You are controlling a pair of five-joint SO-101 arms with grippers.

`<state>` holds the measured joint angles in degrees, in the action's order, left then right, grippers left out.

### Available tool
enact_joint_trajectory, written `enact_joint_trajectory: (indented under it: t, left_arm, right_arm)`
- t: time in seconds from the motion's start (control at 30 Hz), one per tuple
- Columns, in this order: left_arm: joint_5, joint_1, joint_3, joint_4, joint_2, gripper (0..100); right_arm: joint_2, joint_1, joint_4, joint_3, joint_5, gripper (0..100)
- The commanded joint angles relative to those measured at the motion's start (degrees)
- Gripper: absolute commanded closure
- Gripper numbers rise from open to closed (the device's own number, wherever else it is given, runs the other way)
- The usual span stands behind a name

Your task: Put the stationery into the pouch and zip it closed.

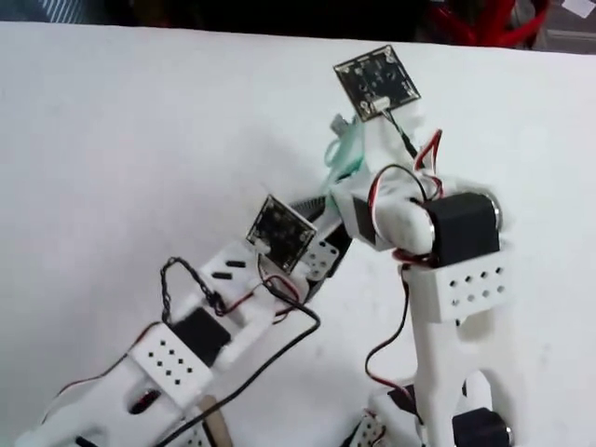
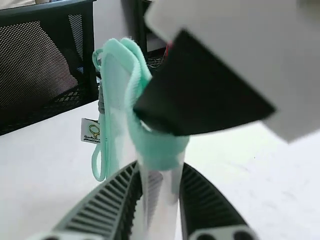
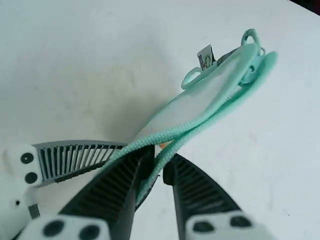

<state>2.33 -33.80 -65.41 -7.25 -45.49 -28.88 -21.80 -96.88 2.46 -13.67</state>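
One white table (image 1: 140, 140) bears two arms, and one black mesh chair (image 2: 45, 65) stands in the room behind. The left gripper (image 2: 155, 200) and right gripper (image 3: 157, 185) each pinch, fingers nearly closed, the one mint-green pouch (image 3: 215, 95) held over the table.

We see a plain white surface (image 1: 112, 140), evenly lit, with a dark strip along its far edge. Behind it stands 1 black mesh chair (image 2: 45, 65), and some red framework (image 1: 484, 23) shows at the far corner.
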Motion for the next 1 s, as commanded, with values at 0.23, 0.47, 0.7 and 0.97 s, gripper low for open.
enact_joint_trajectory:
  t: [0.23, 0.47, 0.7, 0.97]
  left_arm:
    - [-0.26, 6.64, -0.53, 1.85, -0.04, 98]
    - [-0.09, 6.64, -0.53, 1.85, -0.04, 98]
    - [-0.09, 6.99, -0.62, 1.58, -0.04, 98]
    - [-0.44, 4.0, 1.93, -9.85, -4.53, 98]
  right_arm:
    - [-11.56, -3.12, -1.54, -2.55, -1.85, 66.8]
    - [-20.0, -11.47, -1.27, -2.11, -2.2, 68.7]
    - [-29.93, -11.3, 3.47, -2.2, -1.85, 68.7]
    - [-31.6, 19.03, 13.41, -9.76, -1.67, 73.8]
